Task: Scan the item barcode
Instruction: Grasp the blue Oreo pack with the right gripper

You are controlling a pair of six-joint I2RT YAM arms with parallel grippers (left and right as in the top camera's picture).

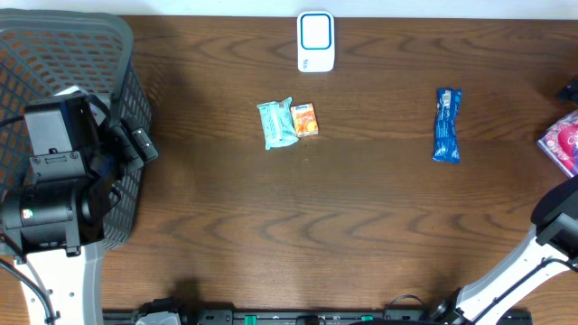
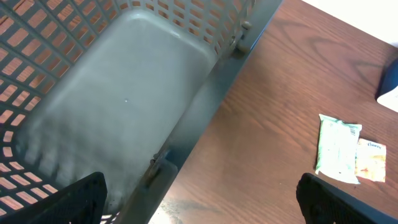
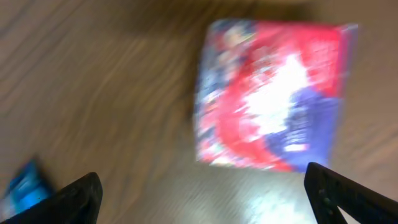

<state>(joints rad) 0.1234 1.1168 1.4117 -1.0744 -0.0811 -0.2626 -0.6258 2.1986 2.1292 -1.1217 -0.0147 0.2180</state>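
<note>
Your right gripper (image 3: 200, 177) hangs spread wide over the red packet (image 3: 270, 93) at the table's (image 1: 361, 226) right edge, probably to grasp it for the scanner (image 1: 315, 41); your left gripper (image 2: 200, 180) hovers, jaws apart, above the basket (image 2: 124, 93).

Dark wooden table (image 1: 361, 226) under soft, even light.
Its brown grain runs in wavy bands from 9 to 3 o'clock; a pale strip (image 1: 433, 7) (floor or wall, hard to tell) borders the far edge at 12 o'clock.

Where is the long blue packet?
Overhead, the blue packet lies right of centre, between the small orange packet and the red packet at the right edge.
</note>
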